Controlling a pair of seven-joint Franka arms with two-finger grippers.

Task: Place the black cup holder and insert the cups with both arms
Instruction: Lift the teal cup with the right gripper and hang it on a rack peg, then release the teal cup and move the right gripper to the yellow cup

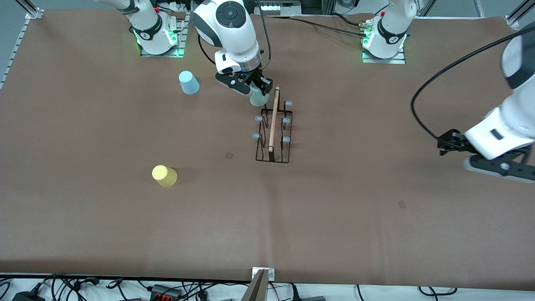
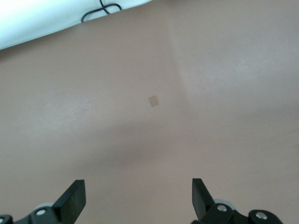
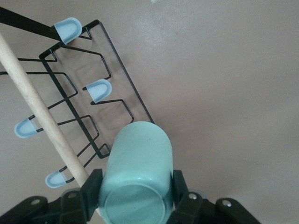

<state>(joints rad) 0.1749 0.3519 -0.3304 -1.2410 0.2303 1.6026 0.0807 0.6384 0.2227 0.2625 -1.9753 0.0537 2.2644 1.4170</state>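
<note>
The black cup holder (image 1: 273, 129) stands mid-table with its wooden rod handle (image 1: 273, 119) and pale-blue-tipped pegs. My right gripper (image 1: 255, 90) is shut on the pale green cup (image 1: 259, 98), held upside down over the rack's end farthest from the front camera. In the right wrist view the green cup (image 3: 136, 179) sits between the fingers (image 3: 91, 186), above the rack (image 3: 79, 107). The light blue cup (image 1: 189, 82) and the yellow cup (image 1: 164, 175) stand upside down on the table toward the right arm's end. My left gripper (image 2: 138, 198) is open and empty over bare table at the left arm's end.
The brown table cover (image 1: 334, 209) has small tape marks (image 1: 229, 155). Cables and power strips (image 1: 159, 288) lie along the edge nearest the front camera. The arm bases (image 1: 383, 42) stand along the edge farthest from the camera.
</note>
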